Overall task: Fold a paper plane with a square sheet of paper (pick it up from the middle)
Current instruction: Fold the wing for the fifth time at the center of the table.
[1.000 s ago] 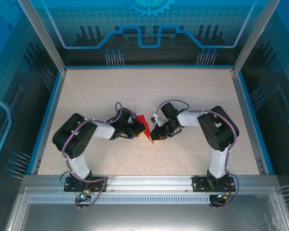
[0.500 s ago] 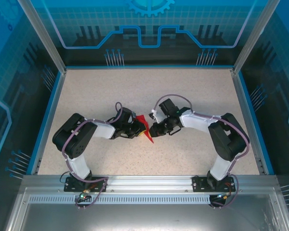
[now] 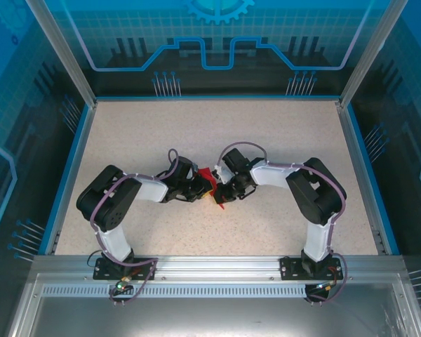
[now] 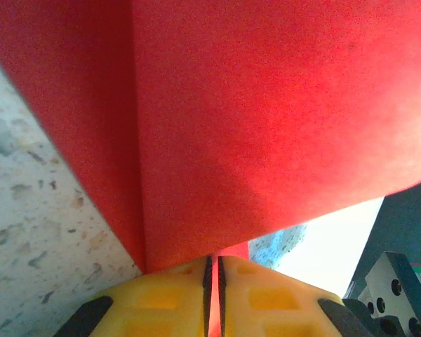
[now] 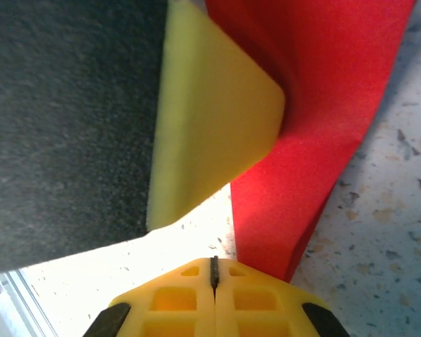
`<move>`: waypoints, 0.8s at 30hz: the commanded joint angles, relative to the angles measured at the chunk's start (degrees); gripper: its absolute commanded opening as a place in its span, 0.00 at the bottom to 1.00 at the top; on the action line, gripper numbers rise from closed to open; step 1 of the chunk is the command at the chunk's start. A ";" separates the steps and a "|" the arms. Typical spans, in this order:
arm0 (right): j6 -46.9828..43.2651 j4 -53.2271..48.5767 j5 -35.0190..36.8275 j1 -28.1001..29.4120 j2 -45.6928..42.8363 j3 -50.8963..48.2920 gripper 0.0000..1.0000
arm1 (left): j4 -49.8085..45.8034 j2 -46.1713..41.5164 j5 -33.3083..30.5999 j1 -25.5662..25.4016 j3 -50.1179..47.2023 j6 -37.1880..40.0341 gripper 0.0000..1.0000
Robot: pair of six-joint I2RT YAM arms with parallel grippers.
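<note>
The red sheet of paper (image 3: pixel 208 173), folded to a narrow pointed shape with a crease, stands up from the table centre. It covers most of the left wrist view as a red sheet (image 4: pixel 266 119). My left gripper (image 3: pixel 204 185) is shut on its lower edge, and a red strip shows between the yellow fingers (image 4: pixel 168 295). My right gripper (image 3: pixel 224 194) is shut with nothing between its fingers (image 5: pixel 182 298). It sits on the table right beside the paper (image 5: pixel 316 140). The left gripper's yellow finger (image 5: pixel 214 119) presses against the paper there.
The speckled beige table (image 3: pixel 281 133) is ringed by a blue rim (image 3: pixel 356 161) and glass walls. Both arms (image 3: pixel 112 203) (image 3: pixel 316 189) reach inward and meet at the centre. A dark surface (image 5: pixel 63 119) fills the left of the right wrist view.
My right gripper has moved left up to the paper and the left gripper, covering more of the red sheet from above. The left arm has held still.
</note>
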 commanded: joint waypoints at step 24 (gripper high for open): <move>-1.94 -1.01 -4.67 -2.63 -5.21 -16.57 0.00 | -20.33 3.47 -9.94 0.02 5.33 2.56 0.10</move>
